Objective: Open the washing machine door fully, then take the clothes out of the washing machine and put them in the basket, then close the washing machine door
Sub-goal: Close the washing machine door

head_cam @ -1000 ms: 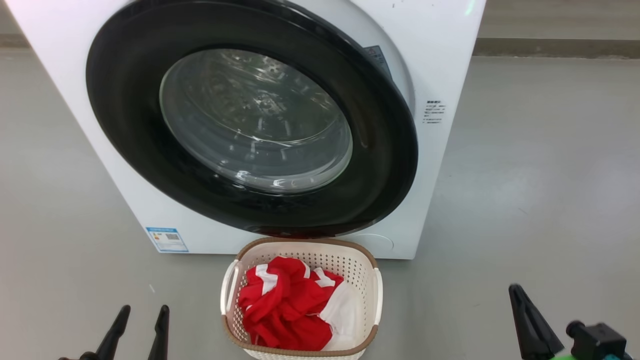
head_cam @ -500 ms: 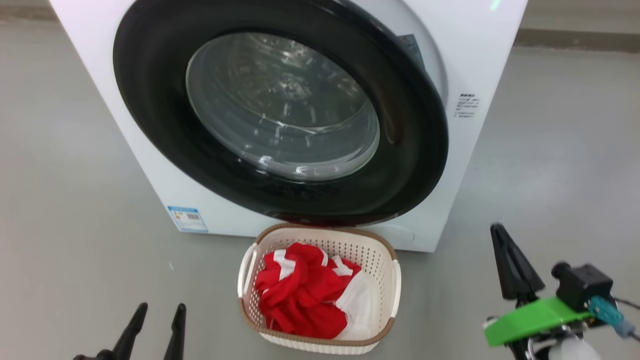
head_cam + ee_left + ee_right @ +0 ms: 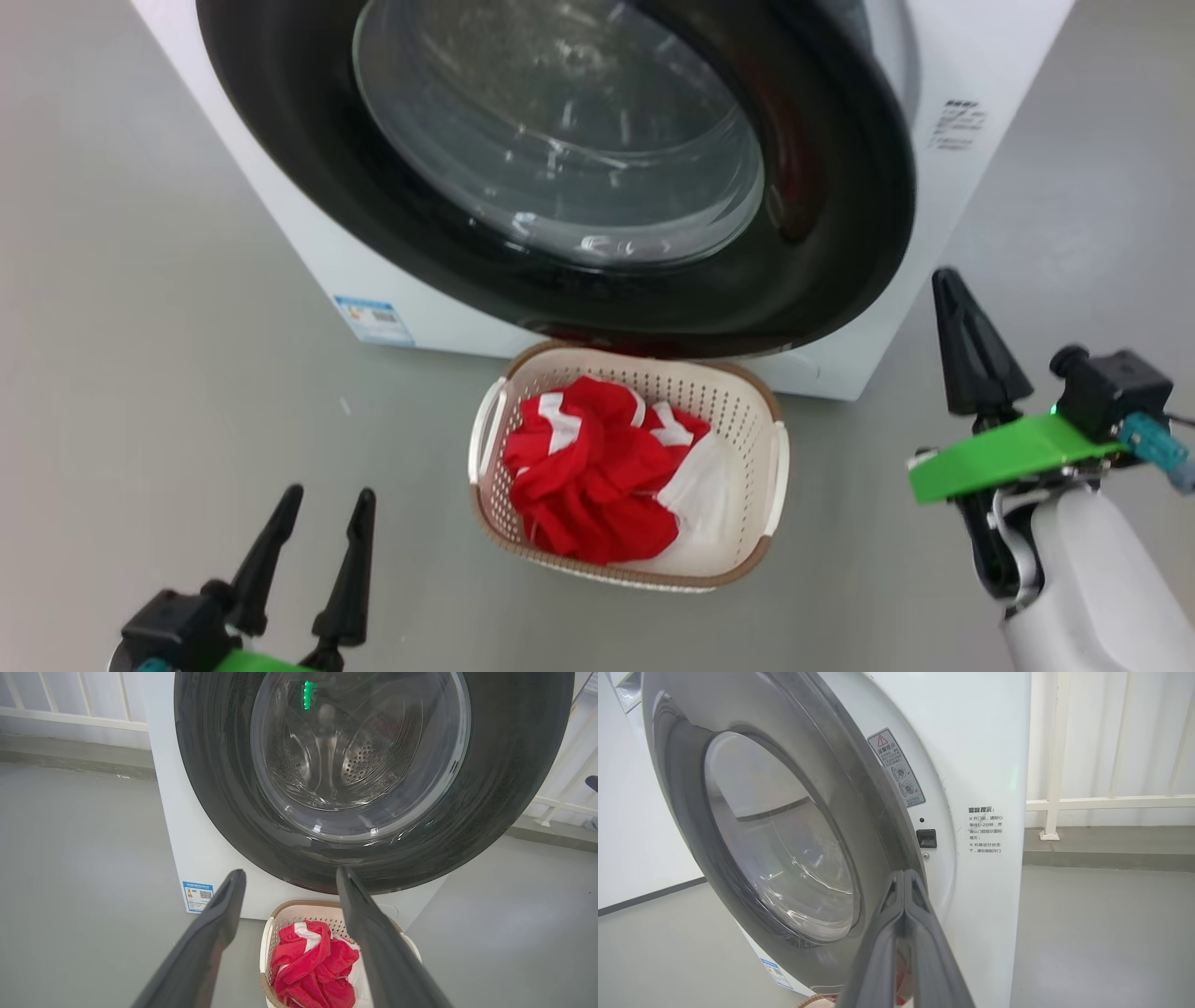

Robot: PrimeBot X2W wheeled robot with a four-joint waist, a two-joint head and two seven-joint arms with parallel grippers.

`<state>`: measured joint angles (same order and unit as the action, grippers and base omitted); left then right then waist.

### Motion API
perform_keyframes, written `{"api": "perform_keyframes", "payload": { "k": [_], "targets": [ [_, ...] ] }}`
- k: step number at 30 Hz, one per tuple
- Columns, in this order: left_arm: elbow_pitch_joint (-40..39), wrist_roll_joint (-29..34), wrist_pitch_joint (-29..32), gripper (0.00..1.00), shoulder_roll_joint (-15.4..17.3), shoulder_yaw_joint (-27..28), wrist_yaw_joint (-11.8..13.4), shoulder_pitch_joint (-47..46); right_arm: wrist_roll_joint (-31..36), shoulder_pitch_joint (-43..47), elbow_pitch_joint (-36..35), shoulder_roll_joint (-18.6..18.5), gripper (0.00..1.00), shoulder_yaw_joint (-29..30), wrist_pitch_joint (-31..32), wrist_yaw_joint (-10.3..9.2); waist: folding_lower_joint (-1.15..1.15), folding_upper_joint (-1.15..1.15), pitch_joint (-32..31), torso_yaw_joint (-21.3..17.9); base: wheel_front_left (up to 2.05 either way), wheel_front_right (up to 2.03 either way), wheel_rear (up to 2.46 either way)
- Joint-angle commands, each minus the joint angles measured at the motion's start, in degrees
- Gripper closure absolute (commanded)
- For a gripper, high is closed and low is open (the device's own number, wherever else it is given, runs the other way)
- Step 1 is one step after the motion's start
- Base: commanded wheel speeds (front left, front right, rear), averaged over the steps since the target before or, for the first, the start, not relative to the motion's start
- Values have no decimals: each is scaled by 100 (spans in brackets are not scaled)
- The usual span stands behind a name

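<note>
right gripper point(image 3: 947, 283) pressed together near the washing machine door point(image 3: 845, 224), left gripper point(image 3: 330, 495) spread.

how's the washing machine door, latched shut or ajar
Ajar: the washing machine door stands off the washing machine front, its latch slot uncovered.

Quantities in view:

- washing machine point(image 3: 980, 56): one.
- washing machine door point(image 3: 840, 215): one, fitted with one glass window point(image 3: 560, 131).
- basket point(image 3: 709, 397): one, with two white side handles point(image 3: 487, 439).
- clothes point(image 3: 588, 476): one red-and-white heap; the number of separate garments cannot be determined.
- Grippers: two, one left gripper point(image 3: 330, 495) and one right gripper point(image 3: 945, 280), each with two dark fingers point(image 3: 266, 555).
- Markings on the machine: one blue label point(image 3: 373, 320), one warning sticker point(image 3: 896, 767), one block of printed text point(image 3: 985, 829).
</note>
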<state>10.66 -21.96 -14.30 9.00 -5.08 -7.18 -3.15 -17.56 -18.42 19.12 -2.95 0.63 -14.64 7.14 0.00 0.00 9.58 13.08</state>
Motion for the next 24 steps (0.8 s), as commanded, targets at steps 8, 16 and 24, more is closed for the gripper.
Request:
{"api": "perform_keyframes", "payload": {
  "k": [8, 16, 24],
  "targets": [
    [-168, -124, -70, 0, -7, 90, -31, -524, 198, -760, 79, 7, 100, -108, -36, 35, 0, 0, 631, 283, 0, 0, 0],
    [-167, -195, -70, 0, -59, 18, -31, -724, 333, -1098, 185, 7, 100, -111, -36, 35, 0, 0, 912, 394, 0, 0, 0],
    [-188, -252, -70, 0, -74, -1, -31, -895, 350, -1475, 172, 7, 100, 44, -36, 35, 0, 0, 1186, 431, 0, 0, 0]
  ]
}}
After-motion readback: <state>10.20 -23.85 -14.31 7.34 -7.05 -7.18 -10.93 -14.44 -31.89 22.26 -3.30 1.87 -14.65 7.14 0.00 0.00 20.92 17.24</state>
